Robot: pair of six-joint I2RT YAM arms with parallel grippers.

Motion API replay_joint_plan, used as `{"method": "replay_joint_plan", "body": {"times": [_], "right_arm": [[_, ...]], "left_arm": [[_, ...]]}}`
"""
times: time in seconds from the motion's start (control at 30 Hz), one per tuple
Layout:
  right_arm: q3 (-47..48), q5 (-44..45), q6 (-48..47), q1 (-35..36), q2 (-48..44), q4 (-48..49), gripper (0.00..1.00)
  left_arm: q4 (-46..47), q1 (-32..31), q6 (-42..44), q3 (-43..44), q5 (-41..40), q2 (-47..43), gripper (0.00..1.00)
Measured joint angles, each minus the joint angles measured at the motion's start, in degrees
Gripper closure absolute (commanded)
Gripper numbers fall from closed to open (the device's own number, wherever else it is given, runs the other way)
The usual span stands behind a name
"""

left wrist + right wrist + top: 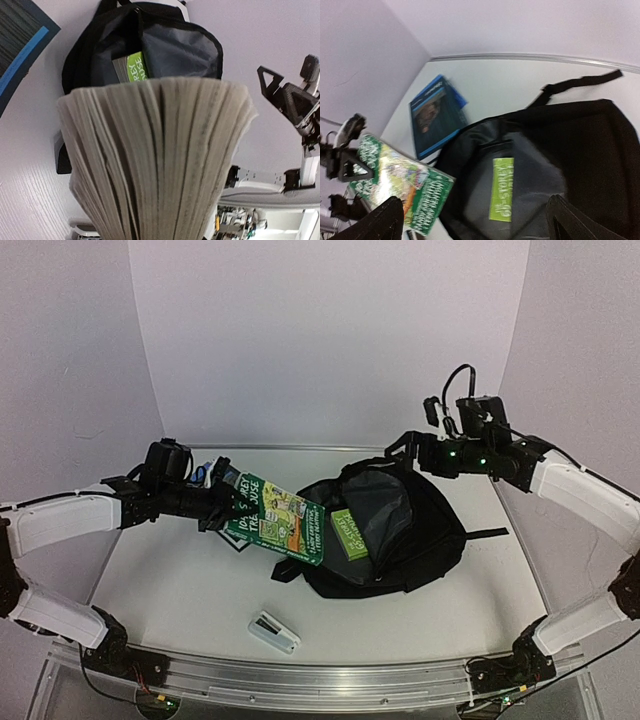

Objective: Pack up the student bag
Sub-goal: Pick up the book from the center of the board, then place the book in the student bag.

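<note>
I judge the packing roughly midway: the student bag [420,540] lies open right of desk centre with a lime book [350,533] inside, my left claw [228,502] grips a green book [280,520] at its 9 o'clock, my right claw [400,448] hangs wide and empty at 12, and a blue book [436,115] lies unpacked at 10.

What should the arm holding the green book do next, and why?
Probably move the green book a little to the right and ease it down into the student bag. The left gripper holds the book in the air, just beside the bag's wide-open mouth. A lime book already lies inside, with room next to it. The right gripper is open near the bag's far rim.
</note>
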Motion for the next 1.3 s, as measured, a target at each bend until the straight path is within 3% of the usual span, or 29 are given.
{"method": "replay_joint_plan", "body": {"times": [0.1,0.23,0.57,0.8,1.3], "right_arm": [[-1.88,3.30,0.02,-3.52,0.44,-1.40,0.04],[-4.92,5.25,-0.24,-6.32,3.74,-3.50,0.26],[-6.75,2.45,-0.74,-6.40,8.09,-4.39,0.56],[-6.75,1.33,-0.68,-6.40,12.37,-3.17,1.00],[-4.61,-5.46,2.84,-6.14,3.98,-3.34,1.00]], "left_arm": [[3.80,0.04,-4.17,-1.92,-2.21,-0.17,1.00],[7.85,0.13,-8.74,-3.82,-4.07,-0.07,1.00],[12.92,0.13,-12.44,-3.85,-4.50,1.03,1.00],[13.90,0.04,-14.67,-3.85,-4.55,3.74,1.00],[21.86,-4.74,-20.37,1.49,-5.92,17.00,1.00]]}}
